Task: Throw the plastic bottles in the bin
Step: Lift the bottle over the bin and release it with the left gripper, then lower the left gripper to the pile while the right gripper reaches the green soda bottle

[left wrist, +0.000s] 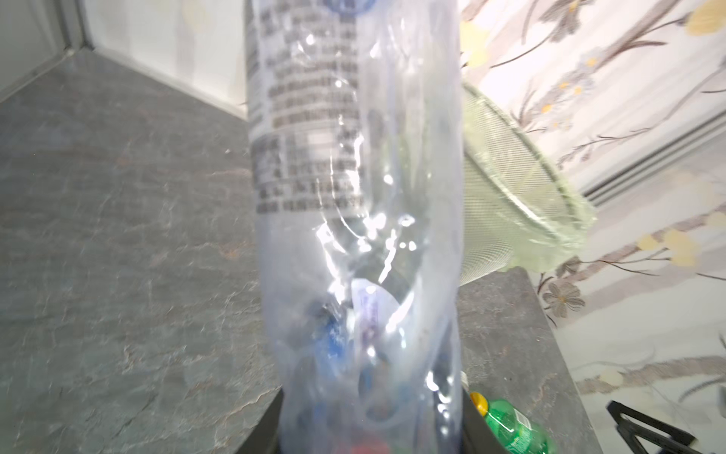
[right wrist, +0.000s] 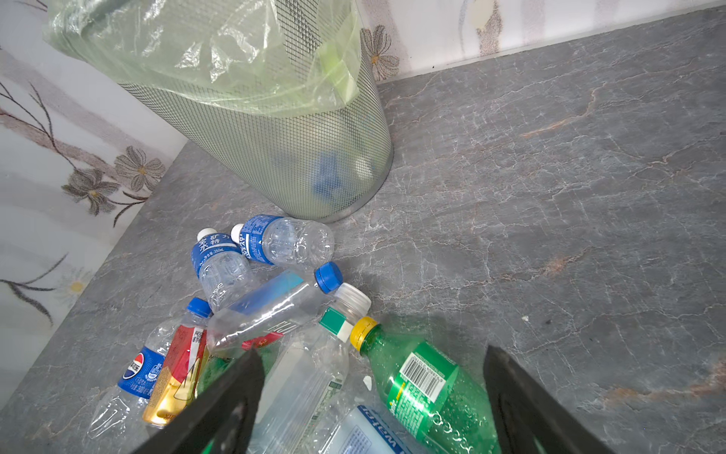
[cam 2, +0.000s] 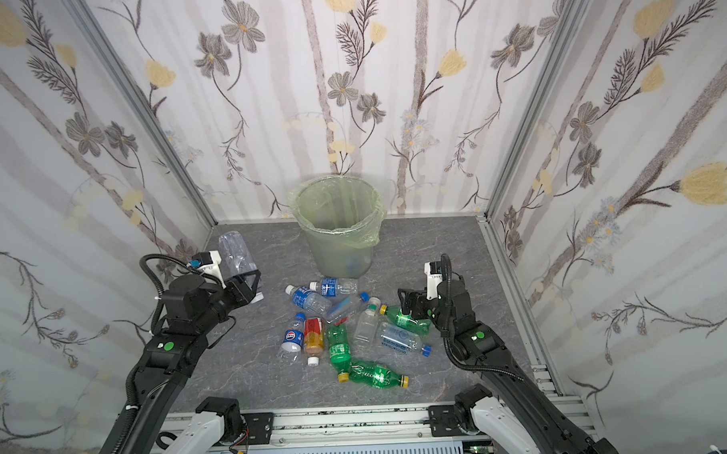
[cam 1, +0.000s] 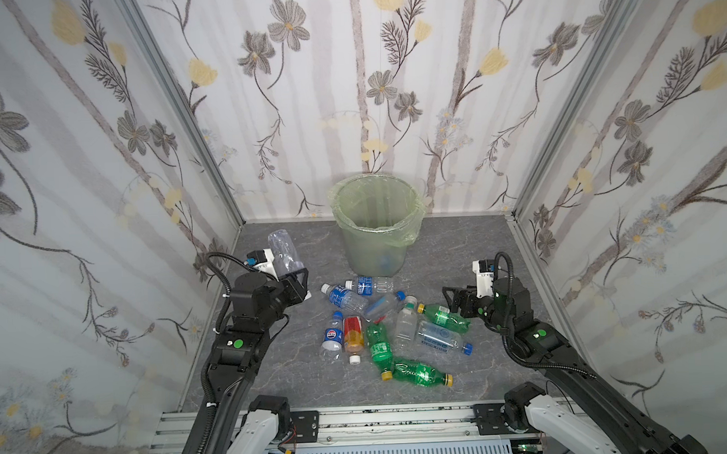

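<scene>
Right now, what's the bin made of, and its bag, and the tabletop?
Bin: looks like metal wire mesh, a fine see-through grid. Bag: thin pale green plastic film, crinkled and glossy. Tabletop: grey, veined like stone, matte; maybe only a print.

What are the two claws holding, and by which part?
The left gripper is shut on a clear bottle, clamping its lower end; the rest sticks up. The right gripper is open, holding nothing.
</scene>
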`<state>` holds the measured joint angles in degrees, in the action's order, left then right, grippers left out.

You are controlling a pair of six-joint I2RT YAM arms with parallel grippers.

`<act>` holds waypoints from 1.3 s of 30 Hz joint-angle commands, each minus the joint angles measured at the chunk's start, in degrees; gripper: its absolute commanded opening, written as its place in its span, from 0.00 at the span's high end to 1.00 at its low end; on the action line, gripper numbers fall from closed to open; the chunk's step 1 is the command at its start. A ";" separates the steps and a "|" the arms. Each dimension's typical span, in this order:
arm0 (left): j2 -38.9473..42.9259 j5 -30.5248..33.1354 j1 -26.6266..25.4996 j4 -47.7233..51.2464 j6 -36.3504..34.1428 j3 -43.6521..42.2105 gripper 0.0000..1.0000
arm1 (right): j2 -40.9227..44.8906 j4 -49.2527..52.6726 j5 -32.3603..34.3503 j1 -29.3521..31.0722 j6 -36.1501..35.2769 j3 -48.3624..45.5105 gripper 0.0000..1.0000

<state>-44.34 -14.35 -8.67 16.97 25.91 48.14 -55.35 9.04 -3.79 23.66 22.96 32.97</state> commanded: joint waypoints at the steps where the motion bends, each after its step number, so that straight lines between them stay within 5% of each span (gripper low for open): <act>1: -2.63 -7.20 -0.53 -1.97 -3.35 6.09 0.57 | 0.16 1.00 1.94 -0.02 0.59 -0.26 0.12; 7: -17.63 -11.21 -4.88 -5.57 -5.29 24.30 0.57 | 0.86 1.68 2.17 0.03 0.37 -0.17 0.13; 11: -35.18 -8.57 -10.36 -8.20 -4.81 40.09 0.55 | 0.48 3.46 2.11 0.07 0.42 1.07 0.13; 16: -51.99 -5.77 -11.20 -1.62 -2.09 56.85 0.06 | -1.14 2.62 -2.05 0.07 0.61 1.21 0.12; 19: -49.31 -3.48 -11.21 -1.21 -3.65 53.50 0.00 | -2.65 4.06 -4.64 0.15 0.34 2.53 0.12; 39: -9.24 4.42 -6.81 0.22 -5.63 6.63 0.00 | -24.51 19.13 -5.80 0.29 -9.08 13.19 0.16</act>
<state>-56.66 -10.59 -15.84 17.52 19.49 58.00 -78.02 26.55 -9.69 23.83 14.85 45.34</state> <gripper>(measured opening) 0.997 0.830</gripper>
